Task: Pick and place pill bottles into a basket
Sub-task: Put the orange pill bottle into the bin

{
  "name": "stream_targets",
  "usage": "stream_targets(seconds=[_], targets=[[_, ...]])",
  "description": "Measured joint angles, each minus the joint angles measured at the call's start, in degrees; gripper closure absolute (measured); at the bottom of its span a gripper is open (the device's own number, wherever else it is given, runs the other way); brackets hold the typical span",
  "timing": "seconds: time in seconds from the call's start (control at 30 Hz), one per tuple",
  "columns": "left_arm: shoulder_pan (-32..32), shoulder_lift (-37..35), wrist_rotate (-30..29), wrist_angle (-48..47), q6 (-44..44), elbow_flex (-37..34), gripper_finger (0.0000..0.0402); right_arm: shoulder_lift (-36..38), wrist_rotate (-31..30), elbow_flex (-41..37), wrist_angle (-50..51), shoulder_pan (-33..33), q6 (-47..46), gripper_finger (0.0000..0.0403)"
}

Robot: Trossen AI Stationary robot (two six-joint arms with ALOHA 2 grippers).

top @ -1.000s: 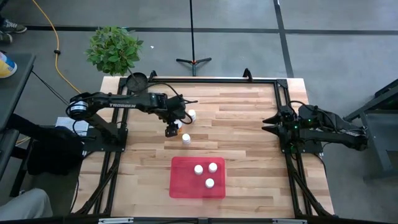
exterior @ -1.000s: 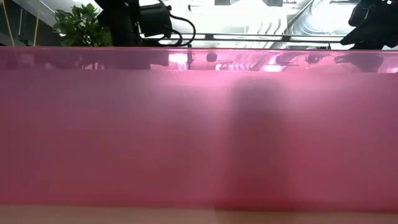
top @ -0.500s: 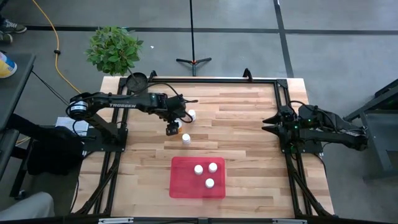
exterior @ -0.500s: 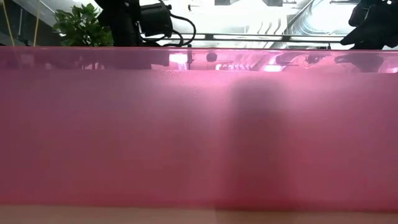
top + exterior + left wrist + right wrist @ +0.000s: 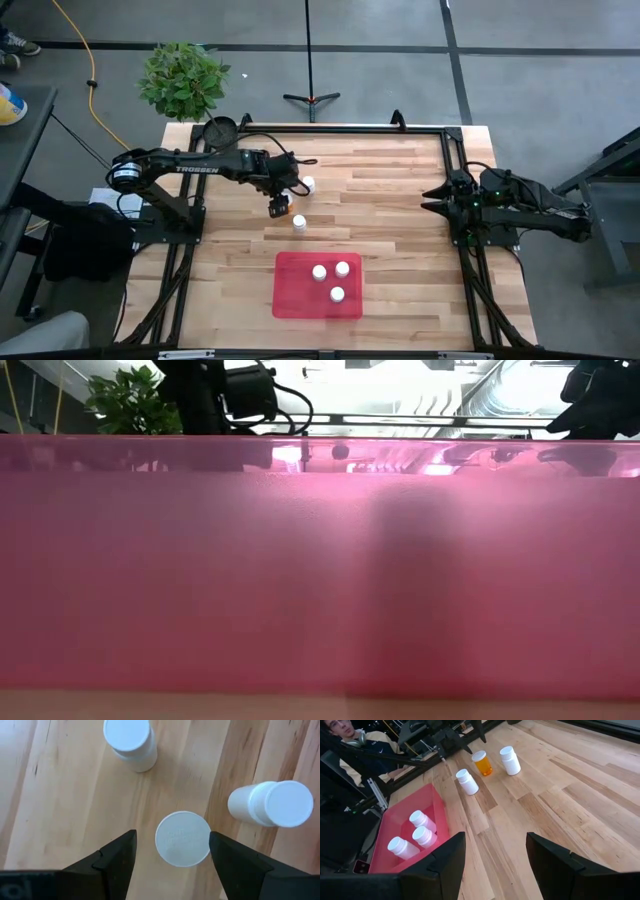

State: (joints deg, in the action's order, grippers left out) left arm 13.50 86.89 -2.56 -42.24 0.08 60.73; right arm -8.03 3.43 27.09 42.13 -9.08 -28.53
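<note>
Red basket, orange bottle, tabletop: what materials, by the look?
Basket: likely translucent plastic; the low view shows light glowing through its red wall.
Orange bottle: probably amber see-through plastic under a matte white cap.
Tabletop: wood planks, by the visible grain and seams; a laminate is possible.

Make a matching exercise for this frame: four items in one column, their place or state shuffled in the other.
Items:
1. orange-bodied pill bottle with white cap
2. flat red rectangular tray
3. left gripper
4. right gripper

States:
A. open, waiting at the table's right edge
B. holds three white-capped bottles
C. upright on the wood, between open fingers
D. open, poised over a bottle

Pairs: 1-C, 2-B, 3-D, 4-A
</note>
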Motion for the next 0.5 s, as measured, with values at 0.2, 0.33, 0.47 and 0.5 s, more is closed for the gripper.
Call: stream_targets(seconds=[0.2,0.33,0.47,0.5], targets=[[0.00,0.00,0.37,-1.00,-1.03,-0.02,0.0117,0.00,0.01,0.00,0.00,-0.01,0.00,0.0203],[0.00,0.00,2.34,-1.19,-2.06,-0.02,0.0117,0.00,0.00,0.00,0.00,0.00,0.00,0.0203],[0.00,0.00,5.13,-1.18,-2.13,-0.02,0.0117,0.00,-0.01,0.00,0.00,-0.02,0.00,0.0203],[0.00,0.00,5.39,-1.20,-2.07,-0.02,0.0117,0.00,-0.01,0.00,0.01,0.00,0.00,0.0203]])
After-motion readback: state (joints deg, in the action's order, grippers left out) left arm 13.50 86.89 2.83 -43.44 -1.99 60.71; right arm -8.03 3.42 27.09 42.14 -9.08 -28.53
